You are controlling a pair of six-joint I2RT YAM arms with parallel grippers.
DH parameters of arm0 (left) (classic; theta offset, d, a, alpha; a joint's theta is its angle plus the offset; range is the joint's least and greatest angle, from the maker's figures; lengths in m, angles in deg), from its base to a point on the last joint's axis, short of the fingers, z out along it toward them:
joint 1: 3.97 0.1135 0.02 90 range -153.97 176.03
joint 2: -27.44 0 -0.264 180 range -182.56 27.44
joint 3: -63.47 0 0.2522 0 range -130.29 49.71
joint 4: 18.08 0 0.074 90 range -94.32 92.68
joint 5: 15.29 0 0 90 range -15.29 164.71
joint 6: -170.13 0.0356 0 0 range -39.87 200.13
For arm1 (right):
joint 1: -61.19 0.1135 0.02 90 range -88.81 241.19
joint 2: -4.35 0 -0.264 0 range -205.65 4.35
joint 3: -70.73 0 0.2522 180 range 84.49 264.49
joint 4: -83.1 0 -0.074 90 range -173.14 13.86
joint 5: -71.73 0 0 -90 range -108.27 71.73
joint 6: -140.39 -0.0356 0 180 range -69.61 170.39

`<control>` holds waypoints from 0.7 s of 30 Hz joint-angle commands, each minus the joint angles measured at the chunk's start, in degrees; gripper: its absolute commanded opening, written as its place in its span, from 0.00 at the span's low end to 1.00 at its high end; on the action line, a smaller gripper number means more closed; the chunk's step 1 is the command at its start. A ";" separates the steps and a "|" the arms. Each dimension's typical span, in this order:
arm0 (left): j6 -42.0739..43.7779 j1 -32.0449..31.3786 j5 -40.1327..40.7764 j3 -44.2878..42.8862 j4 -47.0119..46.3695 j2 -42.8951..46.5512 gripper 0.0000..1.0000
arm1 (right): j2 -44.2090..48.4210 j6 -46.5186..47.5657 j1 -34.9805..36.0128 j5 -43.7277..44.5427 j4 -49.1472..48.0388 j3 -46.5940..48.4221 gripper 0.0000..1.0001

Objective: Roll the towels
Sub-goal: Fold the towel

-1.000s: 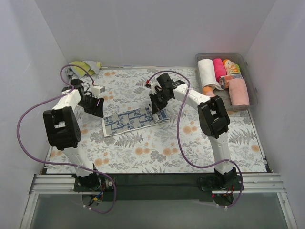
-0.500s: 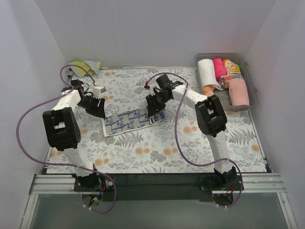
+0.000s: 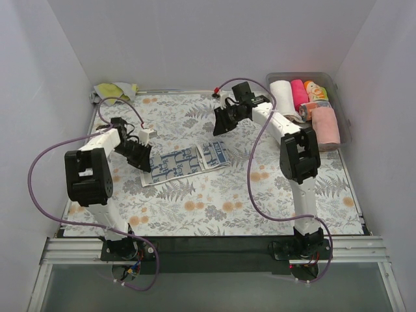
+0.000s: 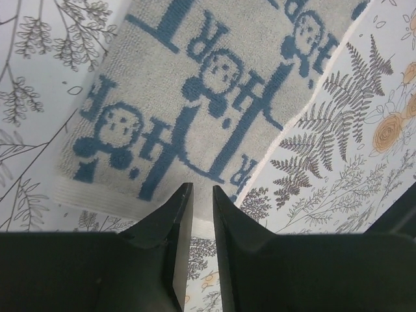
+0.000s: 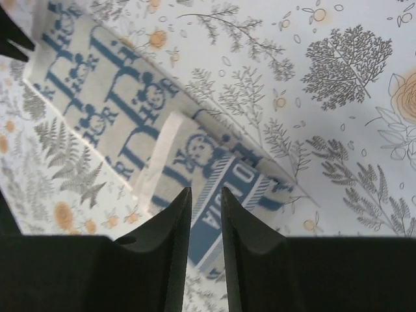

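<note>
Two tools, both with jaws narrowly parted and empty. Left tool is poised at the left end of the blue-print towel, which lies flat at the middle of the bench, its right end folded over. Right tool hangs raised beyond that fold. Rolled towels lie in the clear bin, far right.

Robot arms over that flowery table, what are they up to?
Two arms are working on a white towel with blue print, lying flat on the floral covering with its right end folded over. The left end effector is low at the towel's left end; the right end effector hangs beyond the folded end. Both have jaws slightly apart, holding nothing. Rolled towels sit in the clear bin at far right.
</note>
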 commanded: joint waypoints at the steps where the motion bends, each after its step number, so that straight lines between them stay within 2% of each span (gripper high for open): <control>1: -0.92 -0.99 1.30 0.74 -1.77 -0.18 0.17 | -5.59 3.03 1.38 3.40 0.00 2.34 0.26; 5: -1.36 -1.25 4.64 0.39 -2.91 -3.86 0.12 | -7.17 3.64 1.37 4.81 -0.45 0.42 0.24; 10: -3.21 -1.17 6.67 -3.64 -5.19 -8.52 0.10 | -3.76 4.88 1.37 4.81 -0.36 -9.31 0.18; 15: -2.33 -1.17 6.58 -18.65 -6.77 -17.92 0.10 | 3.79 4.26 2.43 1.84 -0.53 -21.81 0.16; 17: -2.24 -1.17 6.23 -28.89 -7.22 -23.70 0.16 | 7.56 2.68 4.01 -0.45 -0.62 -27.70 0.16; 20: -2.77 -1.17 4.92 -40.97 -5.73 -29.35 0.28 | 11.88 1.19 7.26 -8.18 -0.45 -33.75 0.23; 21: -2.68 -1.25 3.69 -48.05 -3.11 -31.62 0.30 | 14.42 0.66 7.79 -10.98 -0.45 -34.39 0.26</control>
